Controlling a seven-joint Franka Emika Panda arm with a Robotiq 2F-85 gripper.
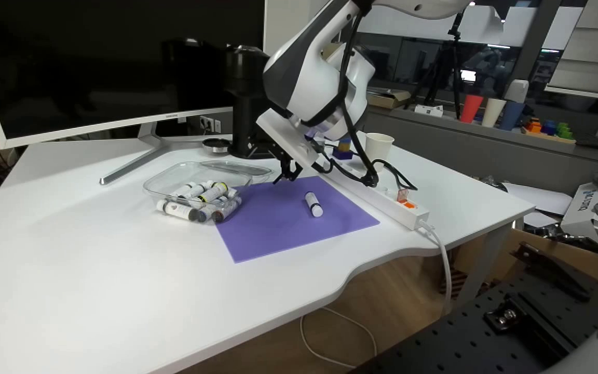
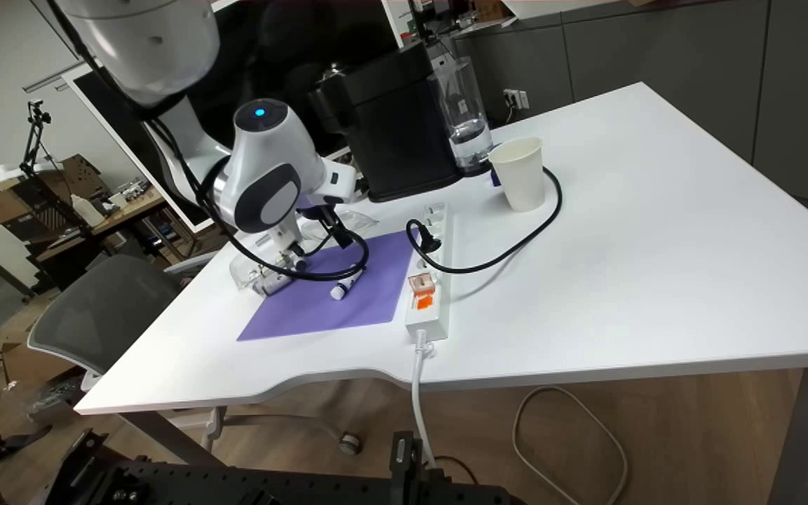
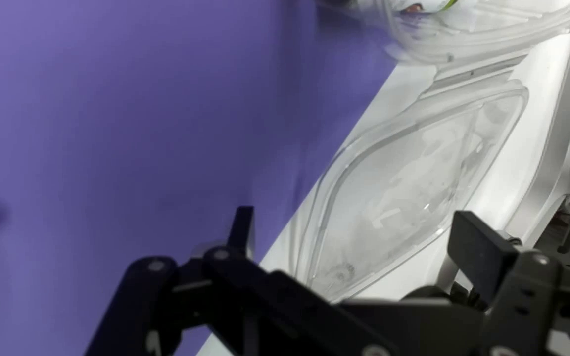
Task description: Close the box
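Observation:
The box is a clear plastic case with its hinged lid laid open. Its body (image 1: 166, 175) stands left of the gripper and holds several white bottles with dark caps; the body (image 2: 239, 270) also shows in an exterior view. The lid (image 1: 236, 167) lies flat on the table behind the body; the wrist view shows the body (image 3: 463, 49) at the top right and the lid (image 3: 403, 183) at centre right. My gripper (image 3: 354, 215) is open and empty, its fingers apart on either side of the lid's near end in that view. The gripper (image 1: 287, 174) hangs above the purple mat's back edge.
A purple mat (image 1: 283, 228) lies beside the box with a lone white bottle (image 1: 313, 204) on it. A white power strip (image 1: 377, 200), looping black cables and a paper cup (image 1: 379, 145) are on the right. A black machine (image 1: 249, 104) and a monitor stand (image 1: 133, 160) stand behind.

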